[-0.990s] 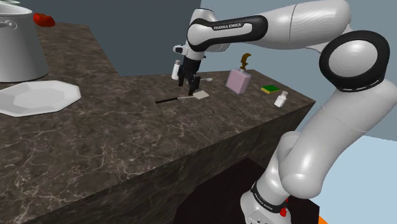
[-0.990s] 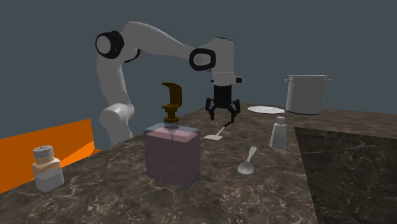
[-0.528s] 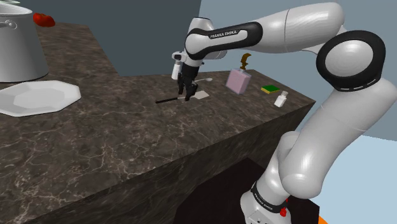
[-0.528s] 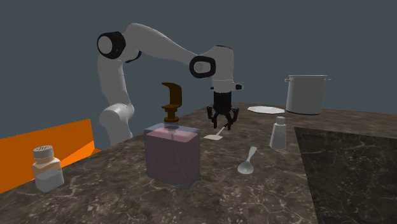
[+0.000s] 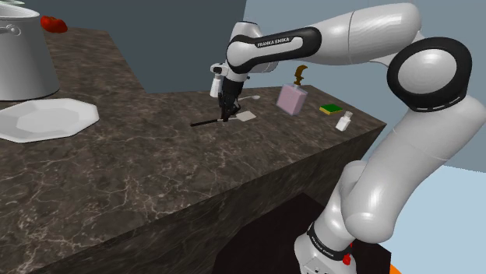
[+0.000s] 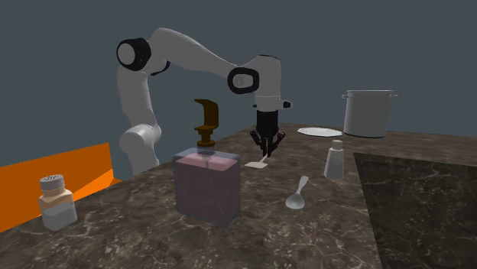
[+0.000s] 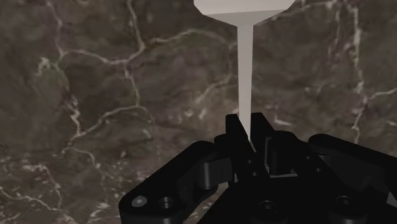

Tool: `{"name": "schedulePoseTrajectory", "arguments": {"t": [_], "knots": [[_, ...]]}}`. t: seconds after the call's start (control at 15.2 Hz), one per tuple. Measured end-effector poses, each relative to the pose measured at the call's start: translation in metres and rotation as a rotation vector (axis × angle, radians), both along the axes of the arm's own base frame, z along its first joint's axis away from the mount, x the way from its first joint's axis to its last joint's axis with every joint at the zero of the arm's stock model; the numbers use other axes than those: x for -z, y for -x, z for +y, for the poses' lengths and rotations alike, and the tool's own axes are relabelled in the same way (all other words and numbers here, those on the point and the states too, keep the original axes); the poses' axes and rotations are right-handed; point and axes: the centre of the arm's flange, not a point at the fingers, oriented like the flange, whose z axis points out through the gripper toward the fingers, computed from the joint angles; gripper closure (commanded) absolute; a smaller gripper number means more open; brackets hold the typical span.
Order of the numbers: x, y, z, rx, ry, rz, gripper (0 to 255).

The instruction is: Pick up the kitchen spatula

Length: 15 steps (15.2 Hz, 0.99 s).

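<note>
tool [image 7: 248, 128] pinching spatula [image 7: 245, 63] neck | blade ahead of tool | risk: thin neck may pivot or slip on lift

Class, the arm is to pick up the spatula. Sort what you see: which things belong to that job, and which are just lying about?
Belongs to the job:
spatula
gripper, shut on the spatula's shaft

Just lying about:
spoon
soap dispenser
white shaker
jar
pot
plate
sponge
</note>
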Motion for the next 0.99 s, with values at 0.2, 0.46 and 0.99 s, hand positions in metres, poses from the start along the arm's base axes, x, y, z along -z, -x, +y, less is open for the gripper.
{"name": "schedulePoseTrajectory", "arguments": {"t": [0.2,0.46,0.99], "knots": [[-0.006,-0.001,0.0,0.0,0.0,0.0,255],[-0.027,-0.001,0.001,0.0,0.0,0.0,255],[-0.068,0.0,0.0,0.0,0.0,-0.001,255]]}}
